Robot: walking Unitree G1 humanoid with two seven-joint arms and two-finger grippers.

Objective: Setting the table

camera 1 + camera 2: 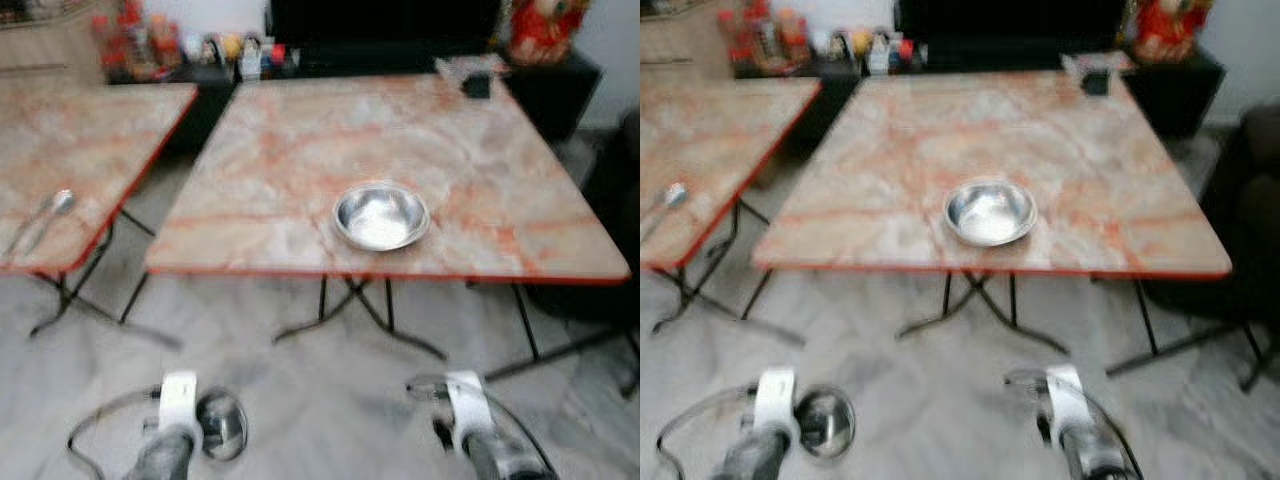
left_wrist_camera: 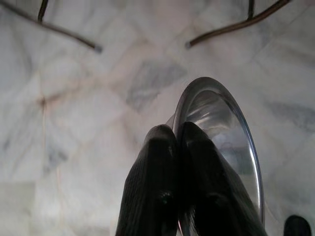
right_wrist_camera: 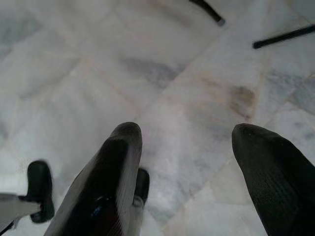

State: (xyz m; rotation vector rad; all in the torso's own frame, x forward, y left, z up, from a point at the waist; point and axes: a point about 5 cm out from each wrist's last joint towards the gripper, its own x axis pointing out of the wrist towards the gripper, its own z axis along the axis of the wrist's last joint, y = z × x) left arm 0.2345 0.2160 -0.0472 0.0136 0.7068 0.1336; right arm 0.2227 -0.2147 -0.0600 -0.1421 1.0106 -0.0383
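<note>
A steel bowl (image 1: 380,216) sits near the front edge of the marble-patterned table (image 1: 300,150) ahead of me. My left gripper (image 2: 176,132) hangs low over the floor, shut on the rim of a second steel bowl (image 1: 222,424), whose rim (image 2: 241,132) curves past the black fingers (image 2: 152,177). My right gripper (image 3: 187,135) hangs open over the floor with nothing between its fingers (image 3: 118,167). A spoon (image 1: 42,220) lies on the left table (image 1: 100,130).
Jars and bottles (image 1: 140,45) stand on a low shelf behind the tables. A small dark box (image 1: 476,84) rests at the main table's far right. Folding metal legs (image 1: 350,310) stand under the table. A dark seat (image 1: 615,200) sits to the right. Marble floor (image 1: 330,400) lies before me.
</note>
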